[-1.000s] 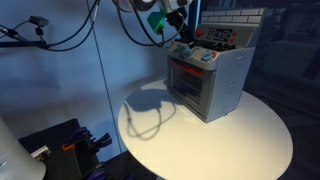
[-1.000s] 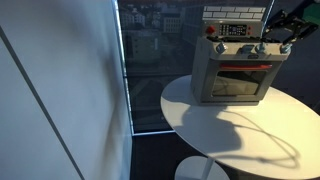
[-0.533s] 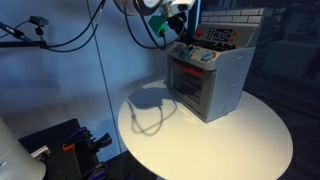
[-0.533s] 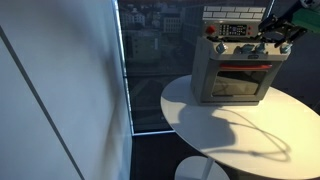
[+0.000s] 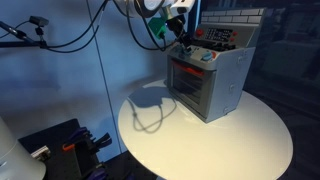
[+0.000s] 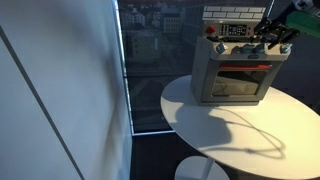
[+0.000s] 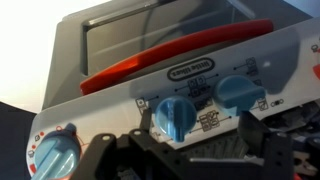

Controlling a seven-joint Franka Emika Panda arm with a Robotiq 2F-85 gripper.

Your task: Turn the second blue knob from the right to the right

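Note:
A grey toy oven (image 5: 208,78) (image 6: 238,68) stands on a round white table. Its control panel carries blue knobs, and the wrist view shows three of them: one at the left (image 7: 60,158), one in the middle (image 7: 173,113) and one at the right (image 7: 240,93). The oven appears upside down in that view, with its red door handle (image 7: 170,55) above the knobs. My gripper (image 7: 186,148) (image 5: 178,30) (image 6: 276,38) is open just in front of the panel. Its dark fingers (image 7: 262,142) stand apart, with the middle knob roughly between them and not gripped.
The round white table (image 5: 240,140) (image 6: 250,125) has bare surface in front of the oven. Black cables (image 5: 70,35) hang at the back. A window wall (image 6: 150,60) stands behind the table. Dark equipment (image 5: 60,150) sits on the floor.
My gripper has shifted slightly closer to the oven's knob panel. The oven has not moved.

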